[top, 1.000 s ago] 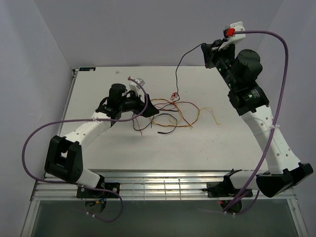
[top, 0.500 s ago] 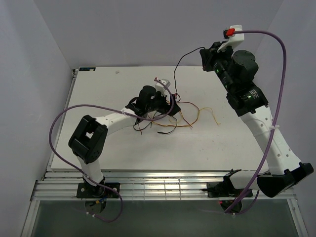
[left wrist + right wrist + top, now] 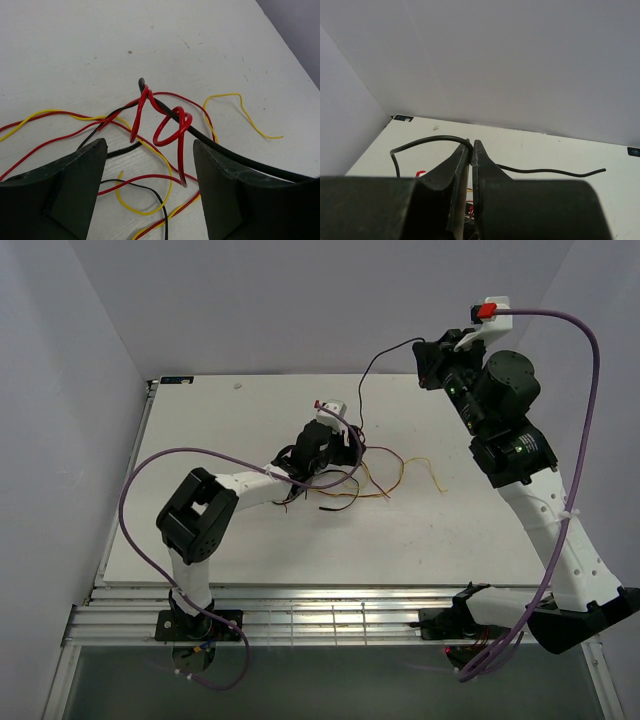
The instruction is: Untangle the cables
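From above, my left gripper (image 3: 350, 445) sits low over the white counter (image 3: 230, 550), at the middle of the cables' back edge. They lie mid-counter as a loose tangle of red, yellow and black strands. My right gripper (image 3: 425, 355) is held high above the counter's far right part. A black cable (image 3: 360, 385) arcs away from it and drops to the tangle just beside my left gripper. From this height I cannot tell how either pair of jaws stands.

At my left wrist, the left gripper (image 3: 150, 146) is spread wide with nothing between its fingers (image 3: 65, 190). In the gap ahead, a red cable (image 3: 170, 127) is looped and twisted around the black cable (image 3: 225, 156). The black one runs slantwise from its upper end down to the right, past my right-hand finger. A yellow cable (image 3: 240, 102) curls on the counter (image 3: 100, 45) to the right of the knot. More red, yellow and thin black strands cross under the opening.

At my right wrist, the right gripper (image 3: 471, 146) is pinched tight on the black cable (image 3: 427, 140) at the fingertips. One side arcs left and bends down toward the counter (image 3: 530, 145). The other side trails right to a free end. A pale wall (image 3: 495, 60) rises behind.
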Robot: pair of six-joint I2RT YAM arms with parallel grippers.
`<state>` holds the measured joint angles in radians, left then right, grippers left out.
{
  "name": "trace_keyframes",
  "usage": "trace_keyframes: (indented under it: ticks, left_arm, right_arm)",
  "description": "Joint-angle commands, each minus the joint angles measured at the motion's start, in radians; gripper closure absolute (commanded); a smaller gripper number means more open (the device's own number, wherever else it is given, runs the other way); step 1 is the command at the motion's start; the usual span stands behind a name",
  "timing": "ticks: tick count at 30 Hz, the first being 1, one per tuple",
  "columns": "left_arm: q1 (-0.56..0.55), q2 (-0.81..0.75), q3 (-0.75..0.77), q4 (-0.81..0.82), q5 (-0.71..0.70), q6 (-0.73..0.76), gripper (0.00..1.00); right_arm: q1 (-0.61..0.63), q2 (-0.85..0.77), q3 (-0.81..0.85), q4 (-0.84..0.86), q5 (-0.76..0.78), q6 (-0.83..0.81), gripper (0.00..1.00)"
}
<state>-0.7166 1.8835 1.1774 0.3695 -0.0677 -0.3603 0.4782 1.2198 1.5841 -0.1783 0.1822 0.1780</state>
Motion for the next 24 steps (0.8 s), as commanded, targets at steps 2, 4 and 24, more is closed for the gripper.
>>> trace_keyframes:
  ticks: [2,4,24]
  left_arm:
    - [-0.024,0.02,0.03,0.088,-0.07,0.012,0.25]
    - [-0.026,0.028,0.036,0.098,-0.076,0.014,0.43]
    - [-0.03,-0.379,-0.179,-0.335,0.472,-0.023,1.0]
  right_arm:
    - [0.003,-0.028,-0.019,0.036,0.023,0.029,0.92]
    - [0.003,-0.032,-0.032,0.037,0.026,0.031,0.92]
    - [-0.352,0.184,-0.197,-0.035,0.005,-0.034,0.92]
